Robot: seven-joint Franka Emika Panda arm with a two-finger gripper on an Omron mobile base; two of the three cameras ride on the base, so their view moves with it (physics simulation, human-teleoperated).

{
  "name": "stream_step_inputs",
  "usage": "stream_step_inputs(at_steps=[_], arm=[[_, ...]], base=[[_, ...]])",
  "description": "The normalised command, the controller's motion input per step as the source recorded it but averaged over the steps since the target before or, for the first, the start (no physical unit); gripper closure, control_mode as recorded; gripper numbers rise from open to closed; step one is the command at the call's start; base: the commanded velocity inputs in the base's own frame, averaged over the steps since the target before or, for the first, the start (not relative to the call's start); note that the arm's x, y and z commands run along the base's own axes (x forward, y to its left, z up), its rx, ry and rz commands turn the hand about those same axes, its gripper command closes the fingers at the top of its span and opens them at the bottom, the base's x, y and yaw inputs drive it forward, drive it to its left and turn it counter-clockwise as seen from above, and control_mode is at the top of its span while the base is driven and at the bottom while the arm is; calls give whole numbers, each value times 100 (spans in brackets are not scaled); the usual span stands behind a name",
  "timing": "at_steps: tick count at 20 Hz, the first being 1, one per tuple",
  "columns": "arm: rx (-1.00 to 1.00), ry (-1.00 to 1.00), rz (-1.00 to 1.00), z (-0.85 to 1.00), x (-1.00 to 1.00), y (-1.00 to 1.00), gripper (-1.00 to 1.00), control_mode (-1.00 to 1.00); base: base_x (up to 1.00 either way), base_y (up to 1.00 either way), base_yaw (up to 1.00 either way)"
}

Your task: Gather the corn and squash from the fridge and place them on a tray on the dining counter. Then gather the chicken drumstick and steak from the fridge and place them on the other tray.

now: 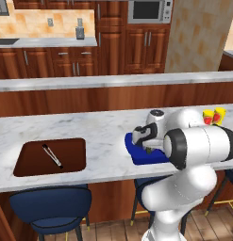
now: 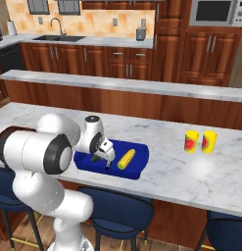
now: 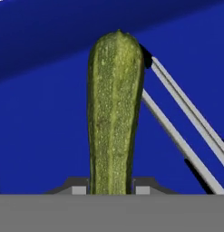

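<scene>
A blue tray [image 2: 140, 166] sits on the marble dining counter [image 2: 201, 169], with a yellow corn [image 2: 126, 159] lying in its right half. My gripper [image 2: 104, 162] hangs low over the tray's left half, shut on a green squash [image 3: 114, 113]. In the hand view the squash runs lengthwise from between my fingertips over the tray's blue floor [image 3: 41, 136], and a thin grey utensil [image 3: 186, 136] lies to its right. From the left base view, my gripper [image 1: 147, 148] is over the blue tray [image 1: 137, 160], mostly behind my arm. A dark brown tray [image 1: 28, 162] lies further left.
Two yellow and red cans [image 2: 191, 141] [image 2: 208, 141] stand on the counter right of the blue tray. A raised ledge [image 1: 66, 84] runs along the counter's far side. Blue stools [image 1: 49, 207] stand under the near edge. A thin metal utensil [image 1: 52, 156] lies in the brown tray.
</scene>
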Motion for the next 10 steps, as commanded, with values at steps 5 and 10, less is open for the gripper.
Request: stream_step_inputs(at_steps=[5,10], arm=[[1,-2,0,-15,6,6,-100,-100],[5,0,0,20,-13,5,-100,-100]], base=[[0,0,0],[0,0,0]])
